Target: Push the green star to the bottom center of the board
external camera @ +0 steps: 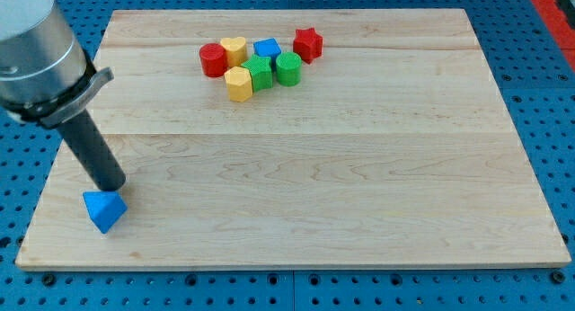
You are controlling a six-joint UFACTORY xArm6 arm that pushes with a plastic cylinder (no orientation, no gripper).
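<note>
The green star (pixel 258 73) sits in a tight cluster near the view's top centre of the wooden board (pixel 359 185). Around it are a red cylinder (pixel 213 59), a yellow heart (pixel 234 49), a blue block (pixel 267 49), a green cylinder (pixel 288 67), a yellow hexagon block (pixel 239 84) and a red star (pixel 308 44). My tip (pixel 113 187) is at the board's lower left, far from the green star. It touches or nearly touches the top of a blue triangle block (pixel 104 209).
The board lies on a blue perforated table (pixel 539 86). The arm's grey body (pixel 36 50) fills the view's upper left corner. A red strip (pixel 555 5) shows at the upper right corner.
</note>
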